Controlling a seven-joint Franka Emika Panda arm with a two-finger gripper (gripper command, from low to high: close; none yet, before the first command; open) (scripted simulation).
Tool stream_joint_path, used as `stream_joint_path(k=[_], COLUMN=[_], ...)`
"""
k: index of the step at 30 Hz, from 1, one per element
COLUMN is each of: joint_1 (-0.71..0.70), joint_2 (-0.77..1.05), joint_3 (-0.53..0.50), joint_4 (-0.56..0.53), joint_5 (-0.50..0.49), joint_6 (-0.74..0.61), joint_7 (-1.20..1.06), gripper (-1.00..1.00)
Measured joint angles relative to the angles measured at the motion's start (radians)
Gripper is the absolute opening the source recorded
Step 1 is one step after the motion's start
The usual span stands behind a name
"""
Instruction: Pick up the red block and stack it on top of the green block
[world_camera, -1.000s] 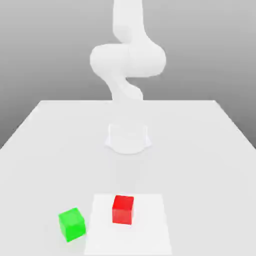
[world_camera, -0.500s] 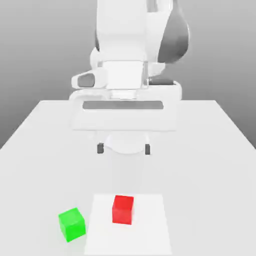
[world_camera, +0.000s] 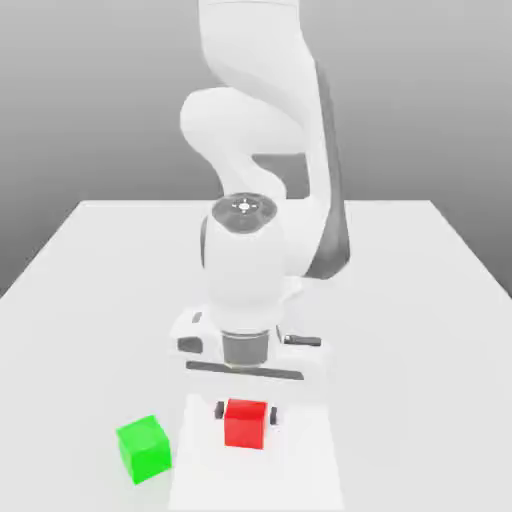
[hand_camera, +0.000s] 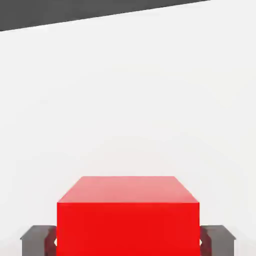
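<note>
White table (world_camera: 90, 260) under a plain grey backdrop. Arm has folded forward and down since a second ago, when it stood upright at the far end with nothing near the blocks; half a second ago the hand was still high, jaws wide. Now the gripper (world_camera: 245, 412) sits at the red block (world_camera: 245, 423), a dark finger (hand_camera: 38, 239) against each side face, closed onto it. Block appears still seated on the table, on the paler square patch (world_camera: 300, 470); same spot as before. Green block (world_camera: 143, 449) unmoved, just beside the patch on the exterior view's left, apart from red. Judgement: grasp made; lift and carry to green remain.
</note>
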Motion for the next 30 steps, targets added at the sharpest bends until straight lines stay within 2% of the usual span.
stream_joint_path(k=[3,9,19,24,25,30], joint_1=[-0.001,-0.003,-0.207,-0.223,-0.226,-0.226], joint_2=[0.007,-0.184,-0.203,-0.06,-0.03,-0.03], joint_3=[0.001,0.002,-0.074,-0.061,-0.058,-0.058], joint_4=[0.001,-0.027,0.132,0.157,0.158,0.158], joint_5=[-0.002,-0.006,0.003,0.029,0.033,0.033], joint_6=[0.006,-0.157,-0.336,-0.218,-0.189,-0.189], joint_7=[0.001,0.004,-0.378,-0.437,-0.441,-0.441], gripper=[-1.0,-1.0,-1.0,-1.0,1.0,1.0])
